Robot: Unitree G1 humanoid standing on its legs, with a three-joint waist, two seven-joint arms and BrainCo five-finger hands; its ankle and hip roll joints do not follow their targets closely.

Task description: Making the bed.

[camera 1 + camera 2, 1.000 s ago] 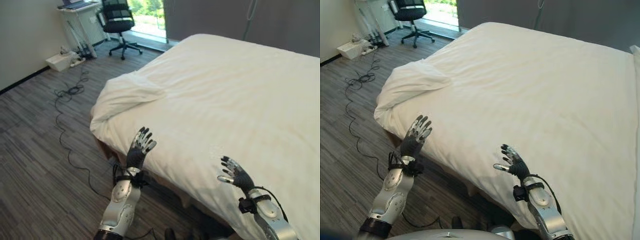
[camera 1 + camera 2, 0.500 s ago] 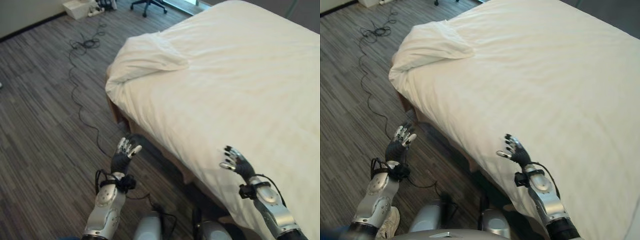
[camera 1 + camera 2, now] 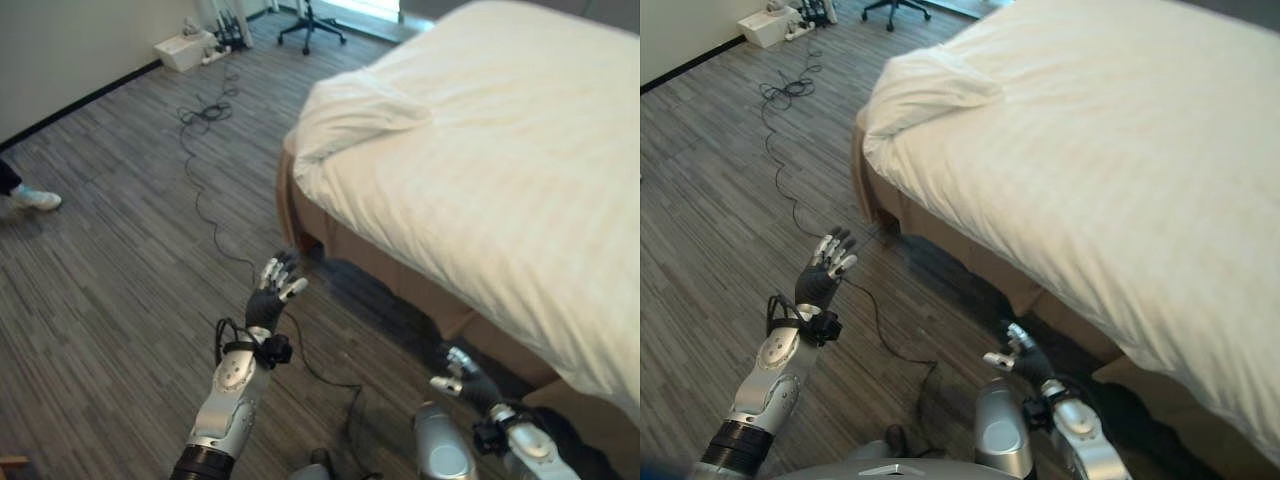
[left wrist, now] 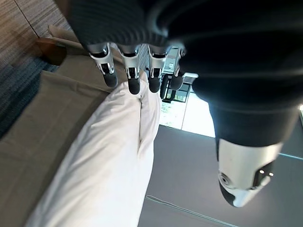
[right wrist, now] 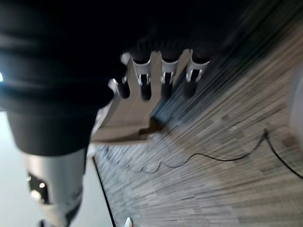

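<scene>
The bed's white duvet (image 3: pixel 500 170) lies mostly flat, with its near left corner folded back in a bunched flap (image 3: pixel 350 110). Below the duvet's edge the brown bed base (image 3: pixel 400 275) is bare. My left hand (image 3: pixel 272 298) is raised over the wooden floor, left of the bed, fingers straight and holding nothing. My right hand (image 3: pixel 458 377) hangs low by the bed's side, over the floor, fingers spread and holding nothing. In the left wrist view, the duvet (image 4: pixel 118 156) and base (image 4: pixel 47 123) lie beyond the straight fingers (image 4: pixel 132 80).
An office chair (image 3: pixel 312 18) and a white box (image 3: pixel 185 52) stand at the far wall. A thin black cable (image 3: pixel 205 190) trails across the floor toward the bed. A person's shoe (image 3: pixel 30 198) shows at the left edge.
The whole view has swung away from the bed, so the bed sits farther right and its brown base shows. Both hands, over the duvet's edge a second ago, are now over the floor, still open.
</scene>
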